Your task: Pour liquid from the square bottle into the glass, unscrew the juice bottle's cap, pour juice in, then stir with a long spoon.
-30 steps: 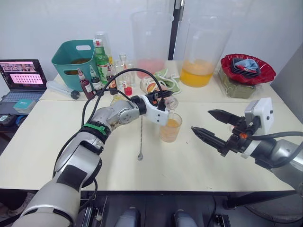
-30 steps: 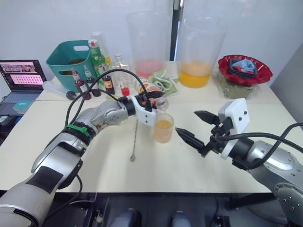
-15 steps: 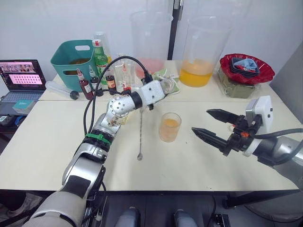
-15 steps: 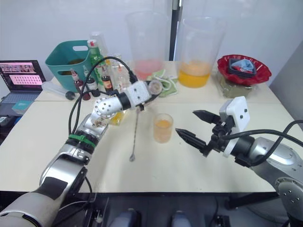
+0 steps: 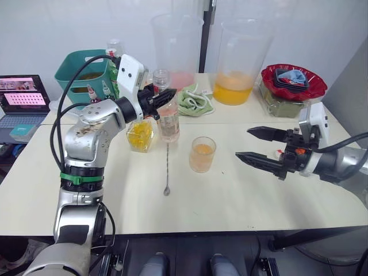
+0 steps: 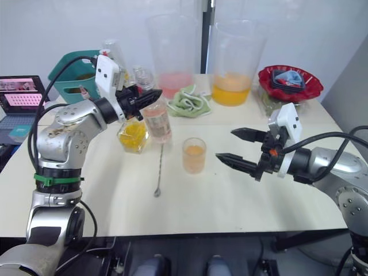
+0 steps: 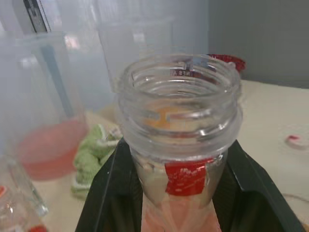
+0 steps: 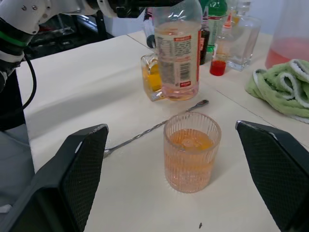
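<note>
Table (image 5: 230, 190): one glass (image 5: 202, 154), several bottles.

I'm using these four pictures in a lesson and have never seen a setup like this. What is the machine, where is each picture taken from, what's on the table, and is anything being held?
It is a humanoid robot with two arms. Two pictures look down from its head; the others come from a camera on each wrist. The left gripper is shut on the neck of an uncapped juice bottle, upright by the square bottle. The right gripper is open and empty, facing the glass of orange drink. A long spoon lies on the table.
</note>
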Robot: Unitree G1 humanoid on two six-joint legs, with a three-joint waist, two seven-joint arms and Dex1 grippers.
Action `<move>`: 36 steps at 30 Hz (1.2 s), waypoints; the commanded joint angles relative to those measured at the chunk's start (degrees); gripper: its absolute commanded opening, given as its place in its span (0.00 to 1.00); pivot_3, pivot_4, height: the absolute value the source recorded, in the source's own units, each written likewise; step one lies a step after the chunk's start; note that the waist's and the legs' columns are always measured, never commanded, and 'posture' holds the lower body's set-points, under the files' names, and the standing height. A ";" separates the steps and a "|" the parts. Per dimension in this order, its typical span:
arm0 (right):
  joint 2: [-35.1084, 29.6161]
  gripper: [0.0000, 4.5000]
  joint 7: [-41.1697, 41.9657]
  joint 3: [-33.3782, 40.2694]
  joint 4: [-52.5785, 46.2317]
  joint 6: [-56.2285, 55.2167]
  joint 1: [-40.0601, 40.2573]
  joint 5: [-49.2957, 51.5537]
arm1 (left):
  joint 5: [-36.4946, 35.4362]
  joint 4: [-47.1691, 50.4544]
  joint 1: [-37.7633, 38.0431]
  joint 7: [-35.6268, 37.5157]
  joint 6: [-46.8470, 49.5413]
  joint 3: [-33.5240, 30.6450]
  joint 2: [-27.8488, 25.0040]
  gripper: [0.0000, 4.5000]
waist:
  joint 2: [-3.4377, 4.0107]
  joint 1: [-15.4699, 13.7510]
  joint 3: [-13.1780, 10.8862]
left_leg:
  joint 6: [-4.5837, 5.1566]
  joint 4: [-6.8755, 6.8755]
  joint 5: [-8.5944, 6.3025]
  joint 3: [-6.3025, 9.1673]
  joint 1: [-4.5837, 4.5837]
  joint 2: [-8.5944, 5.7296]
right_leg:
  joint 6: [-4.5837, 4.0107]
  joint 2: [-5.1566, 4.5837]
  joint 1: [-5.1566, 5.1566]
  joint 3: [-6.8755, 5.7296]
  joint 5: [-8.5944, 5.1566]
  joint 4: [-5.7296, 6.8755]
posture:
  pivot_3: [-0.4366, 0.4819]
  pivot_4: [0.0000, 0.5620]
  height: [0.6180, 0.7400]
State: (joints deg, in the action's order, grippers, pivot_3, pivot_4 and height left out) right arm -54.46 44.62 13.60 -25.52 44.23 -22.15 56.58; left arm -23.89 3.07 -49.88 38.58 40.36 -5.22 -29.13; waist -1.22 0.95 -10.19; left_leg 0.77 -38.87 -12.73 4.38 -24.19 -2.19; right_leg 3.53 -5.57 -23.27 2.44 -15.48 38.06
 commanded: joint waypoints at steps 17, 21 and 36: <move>-0.52 0.99 12.13 -4.48 6.09 4.82 -9.07 -0.66 | -7.69 2.71 19.23 4.62 2.12 -22.12 -21.89 0.31 | 0.00 -0.76 -0.01 | -0.01 0.11 -0.01 -0.03 0.01 0.09 | -0.02 -0.09 -0.07 0.00 0.01 -0.05 | 0.48 0.27 1.00; 0.28 0.99 10.53 -3.76 4.44 5.36 -8.59 -0.30 | -4.77 -6.11 14.92 2.72 -4.44 -20.18 -20.74 0.31 | -0.03 -1.49 0.00 | -0.02 0.05 -0.01 -0.03 0.02 0.02 | -0.02 -0.17 -0.02 -0.02 0.01 -0.07 | 0.48 0.27 1.00; 0.12 0.99 4.86 2.45 -1.31 6.94 -3.45 2.48 | 8.57 -41.99 -6.03 3.34 -26.87 -6.26 -11.94 0.31 | -0.11 -1.08 0.02 | -0.02 0.08 -0.01 -0.07 -0.11 -0.13 | -0.02 -0.20 -0.19 -0.03 0.01 0.03 | 0.48 0.27 1.00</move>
State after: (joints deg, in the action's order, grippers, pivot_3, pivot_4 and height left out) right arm -53.43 49.79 13.24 -24.92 50.90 -25.56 57.63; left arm -16.24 -38.11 -53.70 41.78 16.70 -11.43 -40.72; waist -1.33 -0.14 -10.17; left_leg 0.75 -38.77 -12.74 4.31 -24.30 -2.32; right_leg 3.52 -5.77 -23.47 2.41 -15.47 38.09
